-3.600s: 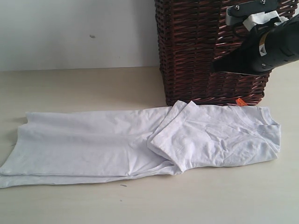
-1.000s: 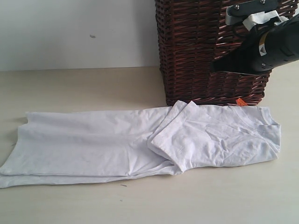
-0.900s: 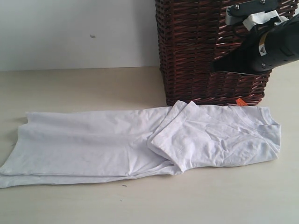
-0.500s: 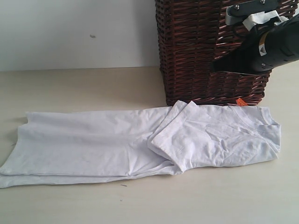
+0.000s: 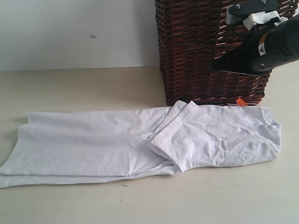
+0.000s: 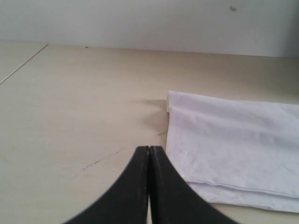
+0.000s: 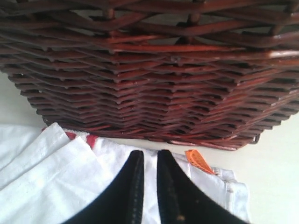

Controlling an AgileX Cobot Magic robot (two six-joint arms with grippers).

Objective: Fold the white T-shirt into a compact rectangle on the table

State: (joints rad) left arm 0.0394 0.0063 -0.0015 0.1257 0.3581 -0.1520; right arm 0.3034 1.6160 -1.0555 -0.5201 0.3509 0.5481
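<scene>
The shirt [image 5: 117, 144] lies flat on the pale beige table [image 5: 84, 88], folded lengthwise into a long, wrinkled white strip with its hem at the left and collar at the right. A sleeve [image 5: 170, 135] is turned over its middle. An orange tag [image 5: 240, 101] pokes out near the collar. Slivers of red by the sleeve are probably the lettering.

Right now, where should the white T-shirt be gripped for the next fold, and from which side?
Probably the collar end of the white T-shirt, at the exterior view's right: the long flat strip ends in free corners there. Come from the right with the right tool.
</scene>
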